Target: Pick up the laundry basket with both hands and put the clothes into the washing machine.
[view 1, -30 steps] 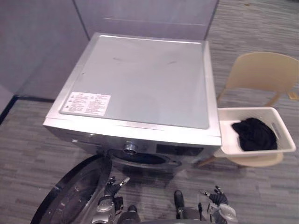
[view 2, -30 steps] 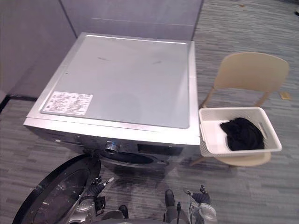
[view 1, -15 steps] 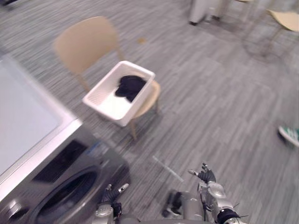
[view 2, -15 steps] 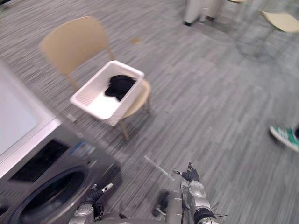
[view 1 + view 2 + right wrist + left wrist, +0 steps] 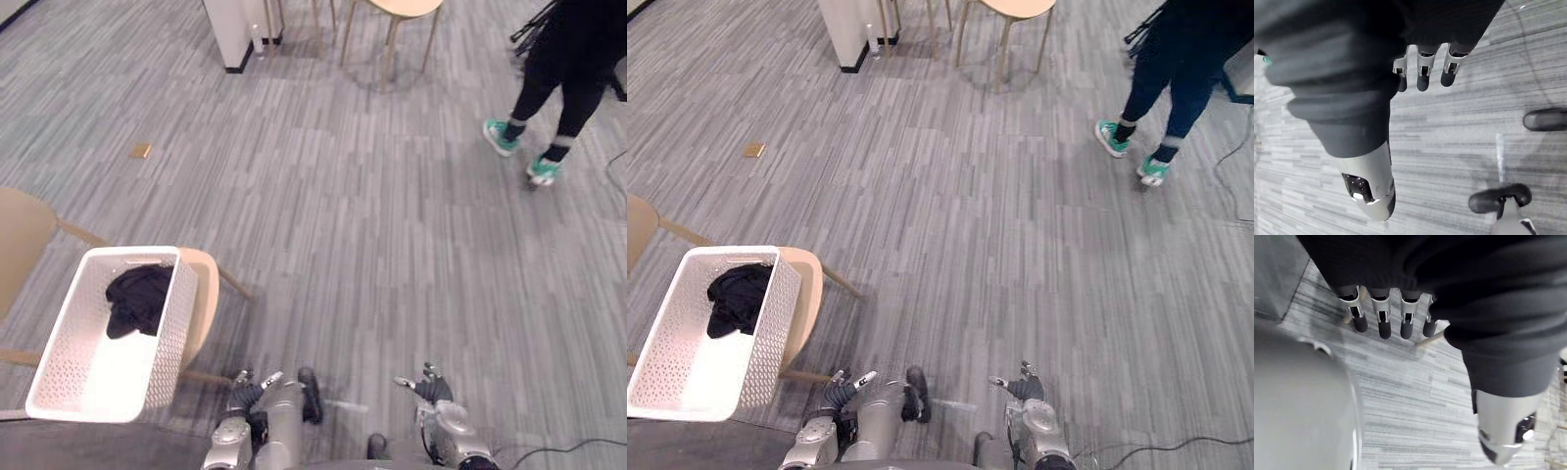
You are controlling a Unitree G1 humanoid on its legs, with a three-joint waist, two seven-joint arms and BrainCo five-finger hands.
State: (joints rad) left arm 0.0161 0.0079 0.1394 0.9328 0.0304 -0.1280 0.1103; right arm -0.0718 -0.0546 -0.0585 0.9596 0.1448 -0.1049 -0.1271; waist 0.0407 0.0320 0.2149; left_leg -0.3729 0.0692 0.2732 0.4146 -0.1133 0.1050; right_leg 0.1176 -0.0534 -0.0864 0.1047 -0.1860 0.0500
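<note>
Left eye view: one white laundry basket (image 5: 174,328) sits on one tan chair (image 5: 207,292), with one dark garment (image 5: 137,297) inside. The left hand (image 5: 246,390) and right hand (image 5: 428,386) hang low, well apart from it. Left wrist view: fingers (image 5: 1384,324) straight, holding nothing. Right wrist view: fingers (image 5: 1421,78) relaxed and empty over the floor (image 5: 1459,127).

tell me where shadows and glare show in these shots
Left eye view: soft shadow on the floor under the chair; the basket has a brightly lit white bottom, the clothes a dark patch. Left wrist view: small glint on the left hand, at its thumb.
</note>
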